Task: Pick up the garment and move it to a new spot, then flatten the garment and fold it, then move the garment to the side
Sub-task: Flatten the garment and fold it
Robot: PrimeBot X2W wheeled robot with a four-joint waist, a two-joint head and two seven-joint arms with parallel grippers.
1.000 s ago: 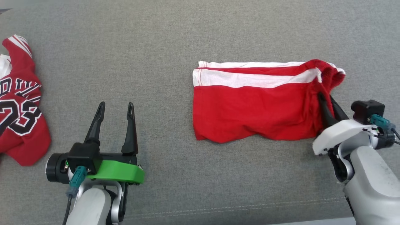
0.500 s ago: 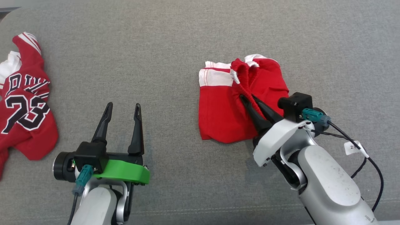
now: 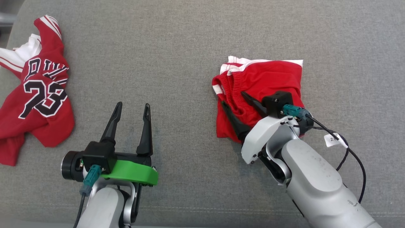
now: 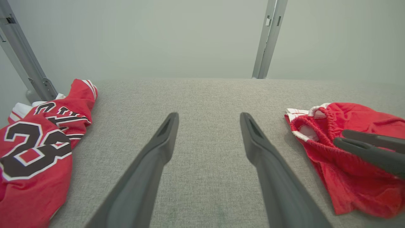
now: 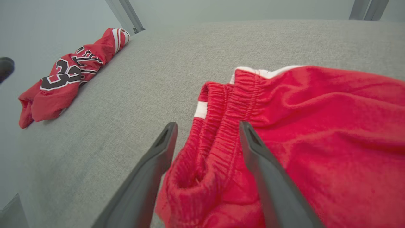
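Right gripper (image 3: pixel 233 97) was open, straddling the waistband (image 3: pixel 235 79) of the folded shorts (image 3: pixel 269 76) on the cushion (image 3: pixel 177 47). Left gripper (image 3: pixel 133 104) open, idle. Best move was backing straight out, so the fold didn't snag.

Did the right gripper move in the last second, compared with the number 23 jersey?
Yes. The right gripper went left, closer to the jersey, folding the red shorts over.

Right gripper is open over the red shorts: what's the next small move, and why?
Probably lift the right gripper straight up off the red shorts: it is open, fingers straddling the elastic waistband, and the shorts lie folded over, so a sideways pull could undo the fold.
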